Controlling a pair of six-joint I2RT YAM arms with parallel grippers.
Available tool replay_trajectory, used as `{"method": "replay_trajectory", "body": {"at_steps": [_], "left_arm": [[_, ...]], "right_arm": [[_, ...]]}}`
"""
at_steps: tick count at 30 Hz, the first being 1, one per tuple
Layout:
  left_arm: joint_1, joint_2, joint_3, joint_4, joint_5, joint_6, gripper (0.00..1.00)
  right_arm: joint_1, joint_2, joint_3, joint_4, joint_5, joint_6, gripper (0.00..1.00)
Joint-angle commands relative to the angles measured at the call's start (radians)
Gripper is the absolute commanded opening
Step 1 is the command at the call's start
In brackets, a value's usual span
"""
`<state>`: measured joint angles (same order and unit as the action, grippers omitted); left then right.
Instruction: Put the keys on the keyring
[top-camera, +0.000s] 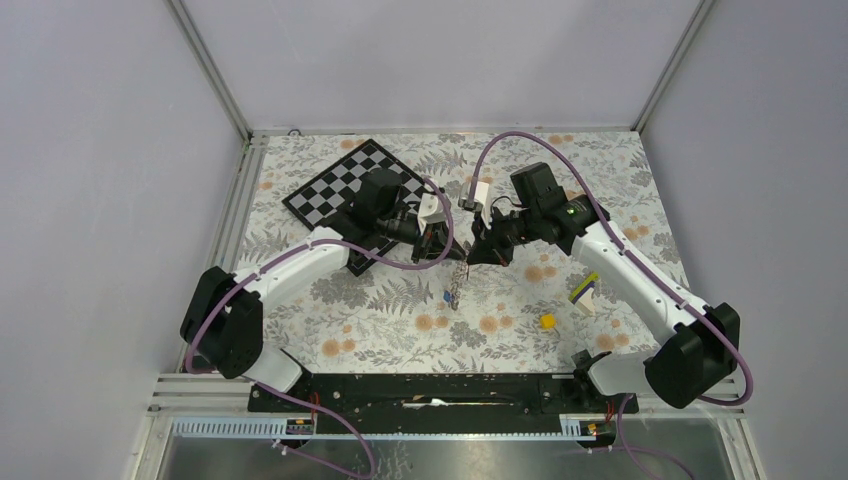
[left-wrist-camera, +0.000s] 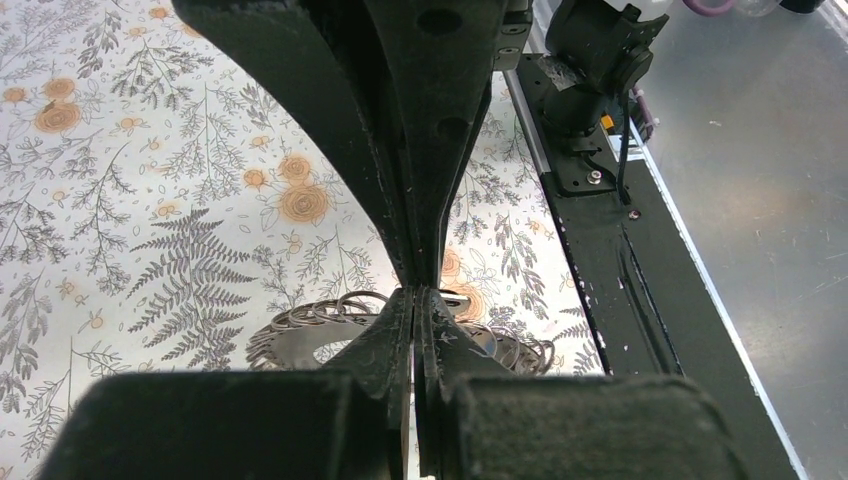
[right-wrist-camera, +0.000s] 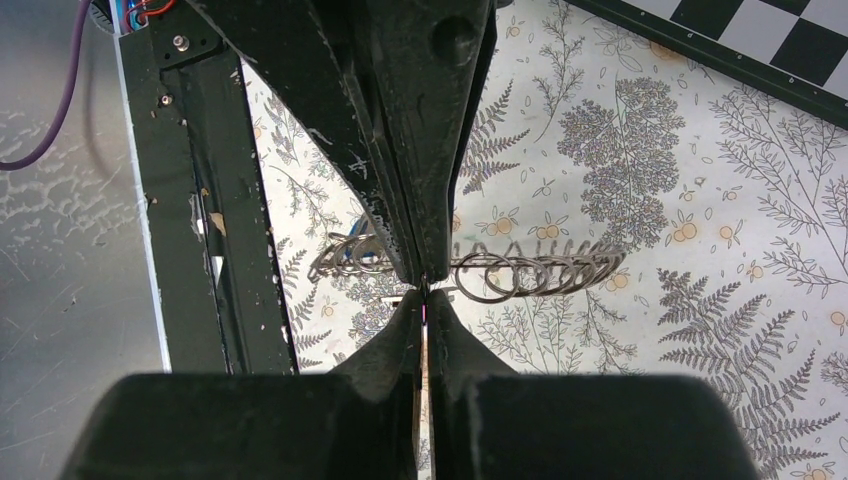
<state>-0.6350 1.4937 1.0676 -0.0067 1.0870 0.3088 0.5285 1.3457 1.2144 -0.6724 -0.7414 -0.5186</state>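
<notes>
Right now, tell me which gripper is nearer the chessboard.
Left. The left gripper is just right of the chessboard; the right gripper lies farther right, beyond the keyring.

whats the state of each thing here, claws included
left claw: shut on the keyring
right claw: shut on the keyring
keyring: pinched by both claws, coils spread out
blue key: by the keyring's low end; cannot tell if it is threaded
yellow cube: lying loose, untouched
chessboard: lying flat
</notes>
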Motion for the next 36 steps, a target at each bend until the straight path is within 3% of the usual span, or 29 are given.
{"method": "replay_trajectory", "body": {"at_steps": [1,9,19,24,30,36], "left_arm": [[0.005,-0.024,0.0,0.074,0.018,-0.049,0.0],[0.04,-0.057,-0.096,0.365,0.089,-0.305,0.0],[0.043,-0.059,-0.117,0.426,0.103,-0.373,0.0],[0.043,-0.059,-0.12,0.436,0.111,-0.381,0.0],[0.049,-0.061,-0.132,0.468,0.119,-0.4,0.0],[0.057,-0.059,-0.165,0.598,0.131,-0.488,0.0]], "right_arm": [[0.007,-0.041,0.005,0.054,0.005,0.002,0.07],[0.003,-0.067,-0.028,0.062,-0.012,0.004,0.25],[0.002,-0.062,-0.035,0.067,-0.023,0.002,0.29],[0.002,-0.052,-0.036,0.072,-0.019,0.0,0.23],[0.002,-0.052,-0.042,0.072,-0.03,0.0,0.03],[0.002,-0.057,-0.06,0.084,-0.041,0.004,0.0]]}}
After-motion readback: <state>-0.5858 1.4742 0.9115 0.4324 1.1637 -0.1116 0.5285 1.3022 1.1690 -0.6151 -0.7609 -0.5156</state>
